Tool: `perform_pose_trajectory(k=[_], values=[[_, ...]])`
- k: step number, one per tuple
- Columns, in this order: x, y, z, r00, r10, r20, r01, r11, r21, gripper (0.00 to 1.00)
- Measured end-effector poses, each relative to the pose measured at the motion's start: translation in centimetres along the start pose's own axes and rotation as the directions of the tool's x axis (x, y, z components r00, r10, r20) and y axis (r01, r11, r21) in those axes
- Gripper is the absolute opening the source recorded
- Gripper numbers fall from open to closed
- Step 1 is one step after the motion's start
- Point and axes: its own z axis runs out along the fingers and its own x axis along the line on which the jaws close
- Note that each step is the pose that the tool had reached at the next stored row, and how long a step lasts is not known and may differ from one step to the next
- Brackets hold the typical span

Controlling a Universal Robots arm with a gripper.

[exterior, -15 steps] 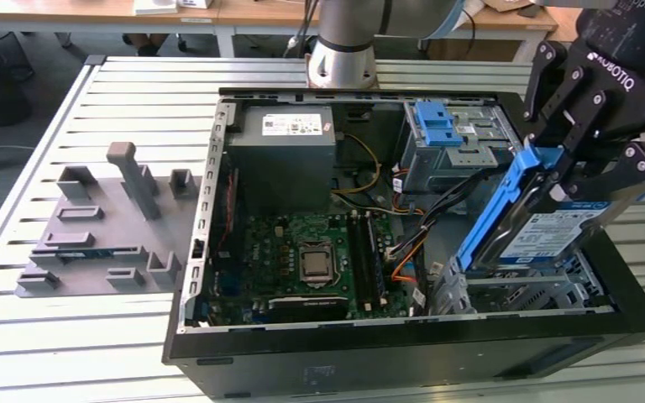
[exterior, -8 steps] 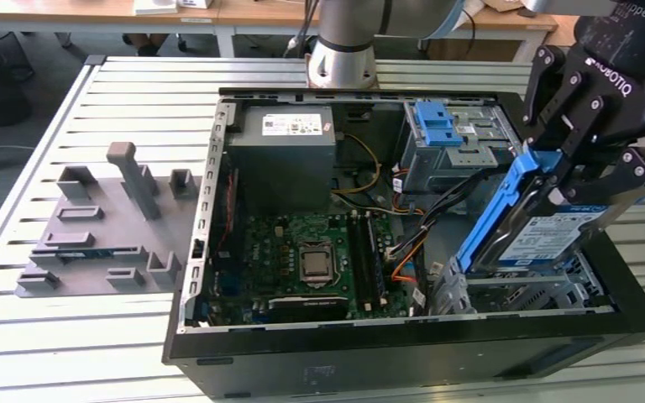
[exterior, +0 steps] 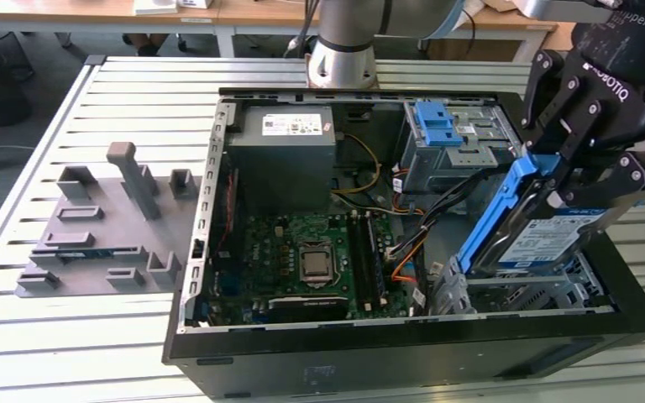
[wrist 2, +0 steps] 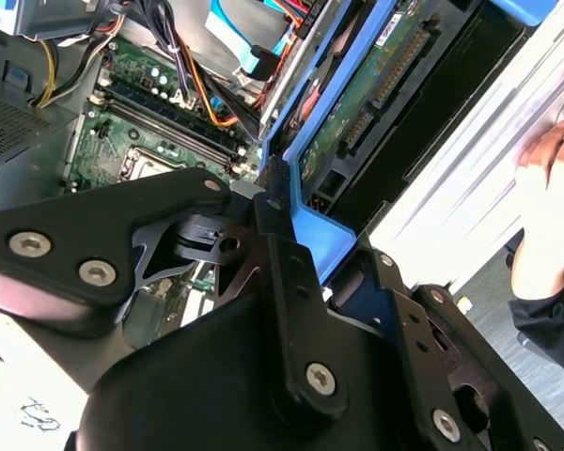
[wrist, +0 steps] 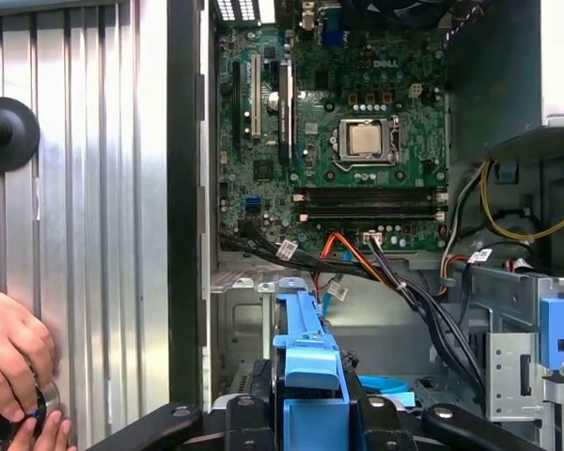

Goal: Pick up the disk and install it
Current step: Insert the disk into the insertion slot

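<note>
Gripper clamping disk, flat rect. (blue plastic frame)

Exterior view above; wrist views near motherboard

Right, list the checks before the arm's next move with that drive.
1. Claw shut on the drive: ok.
2. Drive seated in the bay: not ok, it hangs tilted above it.
3. Cables clear of the bay: cannot tell.
4. Person's hand outside the case: ok, it is on the table beside the case wall.
5. Bay free of another drive: cannot tell.
</note>
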Motion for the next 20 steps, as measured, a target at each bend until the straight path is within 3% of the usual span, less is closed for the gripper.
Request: perform_pose_trajectory(k=[20], values=[[0.09,-0.02,0.79,1.0,0.0,0.0,0.0,1.0,0.0,0.36]])
